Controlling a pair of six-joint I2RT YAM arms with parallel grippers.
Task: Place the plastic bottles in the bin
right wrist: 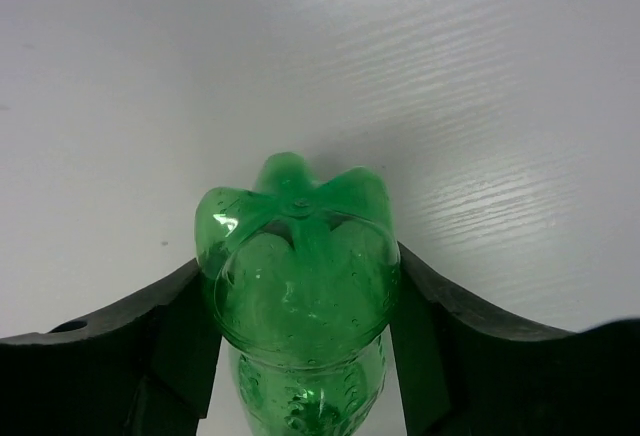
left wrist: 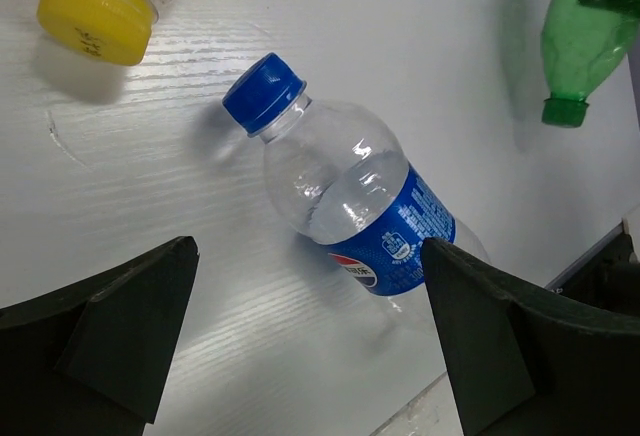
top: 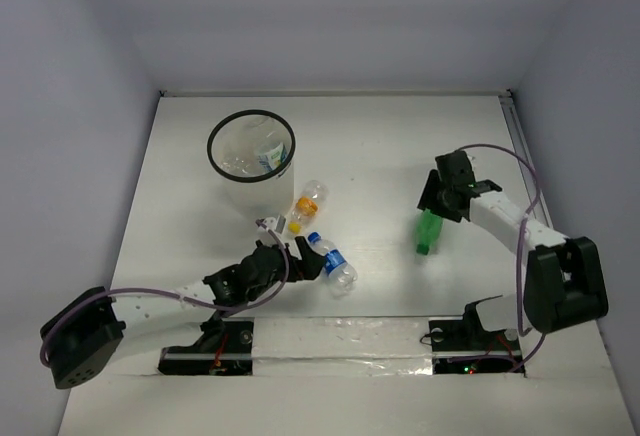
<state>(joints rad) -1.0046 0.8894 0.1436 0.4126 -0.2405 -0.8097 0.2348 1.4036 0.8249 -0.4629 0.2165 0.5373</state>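
Note:
The bin (top: 213, 146) stands at the back left with one clear, blue-labelled bottle (top: 270, 157) inside. A clear bottle with an orange label (top: 309, 201) and a yellow cap (left wrist: 97, 14) lies just in front of it. Nearer lies a blue-capped, blue-labelled bottle (top: 332, 262) (left wrist: 345, 196); my left gripper (top: 304, 260) (left wrist: 308, 246) stands open just short of it, the fingers apart from it. The green bottle (top: 429, 232) (right wrist: 298, 256) is held up off the table at the right, cap towards me. My right gripper (top: 443, 199) (right wrist: 298, 261) is shut on its base end, a finger pressed against each side.
The small grey object (top: 268, 222) left of the yellow cap is my left wrist camera. White walls enclose the table on the left, back and right. A strip of tape (top: 340, 341) runs along the near edge between the two arm bases.

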